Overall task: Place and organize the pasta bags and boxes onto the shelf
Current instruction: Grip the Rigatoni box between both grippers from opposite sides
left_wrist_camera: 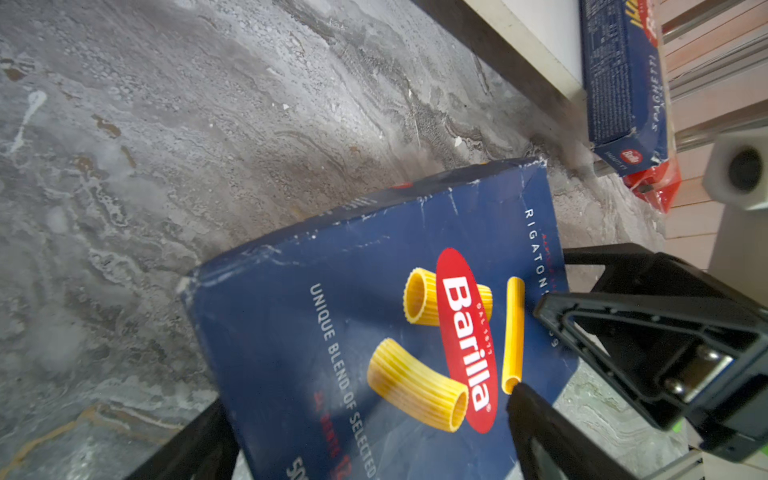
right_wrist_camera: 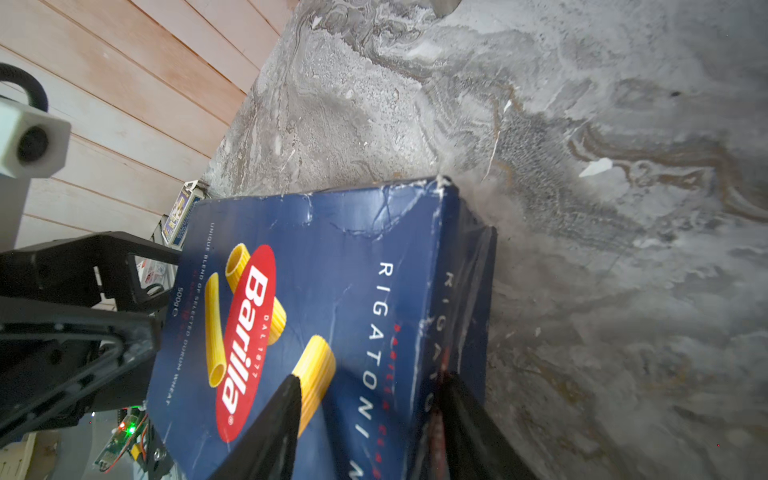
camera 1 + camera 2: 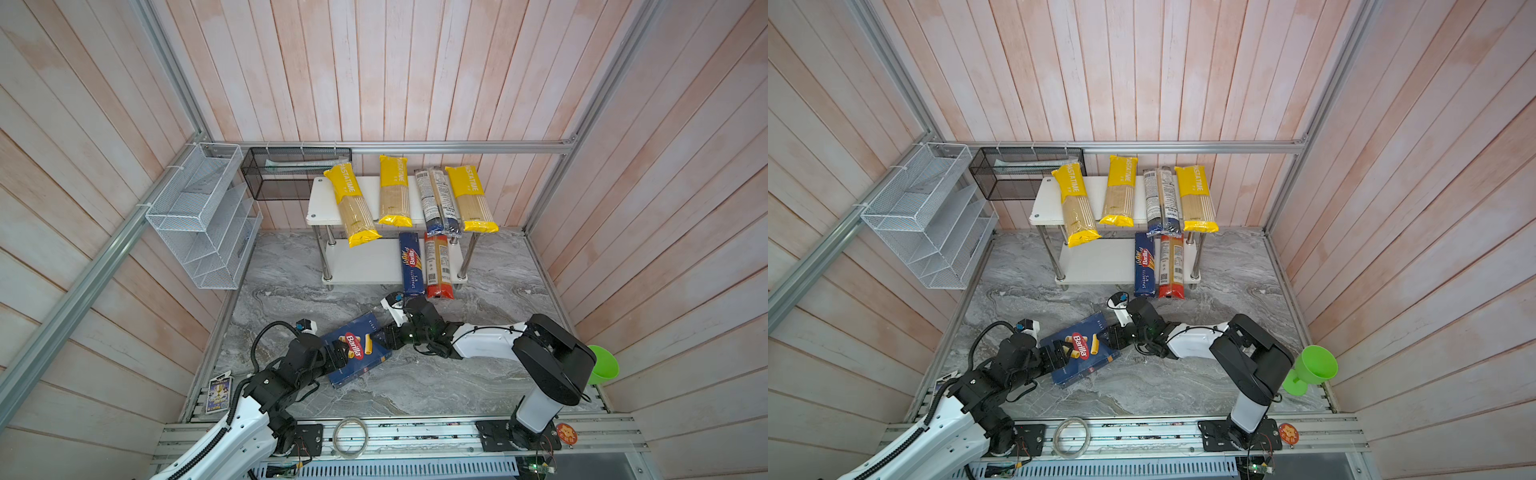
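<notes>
A wide dark blue rigatoni box (image 3: 365,365) (image 3: 1088,365) is tilted on the marble floor in front of the shelf (image 3: 320,199). My left gripper (image 3: 345,353) (image 1: 365,407) is open around its left end, one finger on the printed face. My right gripper (image 3: 380,334) (image 2: 370,378) is closing on its right end, fingers against the face and the narrow side. Three yellow bags (image 3: 353,203) (image 3: 395,191) (image 3: 469,199) and a dark blue bag (image 3: 438,199) lie across the top tier. The spaghetti box (image 3: 410,266) and a red-ended bag (image 3: 438,266) lie on the lower tier, overhanging its front.
A white wire organiser (image 3: 199,216) hangs on the left wall and a black mesh basket (image 3: 286,174) hangs behind the shelf. A green cup (image 3: 602,365) sits at the right edge. A card (image 3: 219,390) and a cable coil (image 3: 351,436) lie near the front rail.
</notes>
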You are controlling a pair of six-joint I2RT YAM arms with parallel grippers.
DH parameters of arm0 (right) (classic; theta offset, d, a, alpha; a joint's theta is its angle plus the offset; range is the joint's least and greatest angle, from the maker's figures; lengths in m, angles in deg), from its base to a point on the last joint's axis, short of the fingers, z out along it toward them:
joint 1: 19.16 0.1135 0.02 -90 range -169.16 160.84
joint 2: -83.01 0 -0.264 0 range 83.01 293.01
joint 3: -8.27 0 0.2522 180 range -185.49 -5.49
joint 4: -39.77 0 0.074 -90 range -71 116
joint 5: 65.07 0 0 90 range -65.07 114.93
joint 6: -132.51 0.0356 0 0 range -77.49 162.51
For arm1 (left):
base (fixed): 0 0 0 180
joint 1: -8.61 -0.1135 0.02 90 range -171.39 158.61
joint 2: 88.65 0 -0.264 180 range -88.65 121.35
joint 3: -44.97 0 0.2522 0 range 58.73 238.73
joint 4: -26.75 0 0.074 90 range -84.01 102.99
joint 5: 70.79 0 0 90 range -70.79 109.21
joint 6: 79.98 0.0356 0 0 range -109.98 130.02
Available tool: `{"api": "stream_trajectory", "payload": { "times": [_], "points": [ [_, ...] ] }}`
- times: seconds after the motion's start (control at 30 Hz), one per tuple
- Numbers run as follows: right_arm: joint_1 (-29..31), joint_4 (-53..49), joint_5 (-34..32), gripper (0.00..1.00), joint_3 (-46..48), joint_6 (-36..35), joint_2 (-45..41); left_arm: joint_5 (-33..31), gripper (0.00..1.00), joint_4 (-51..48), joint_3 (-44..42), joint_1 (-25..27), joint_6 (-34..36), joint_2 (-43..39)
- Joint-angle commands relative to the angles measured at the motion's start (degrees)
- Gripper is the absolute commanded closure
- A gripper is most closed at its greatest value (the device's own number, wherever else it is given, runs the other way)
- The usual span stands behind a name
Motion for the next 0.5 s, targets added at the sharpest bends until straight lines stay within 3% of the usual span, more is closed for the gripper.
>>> {"api": "stream_trajectory", "payload": {
  "times": [0.0,0.47],
  "points": [
    [1.7,6.6,3.6,0.47,-0.7,1.1,-3.3,3.7,0.0,10.8,3.7,0.4,2.6,0.5],
    [1.7,7.9,3.0,0.48,-1.3,1.7,-4.9,3.8,0.0,17.2,8.7,0.5,6.4,7.9]
  ]
}}
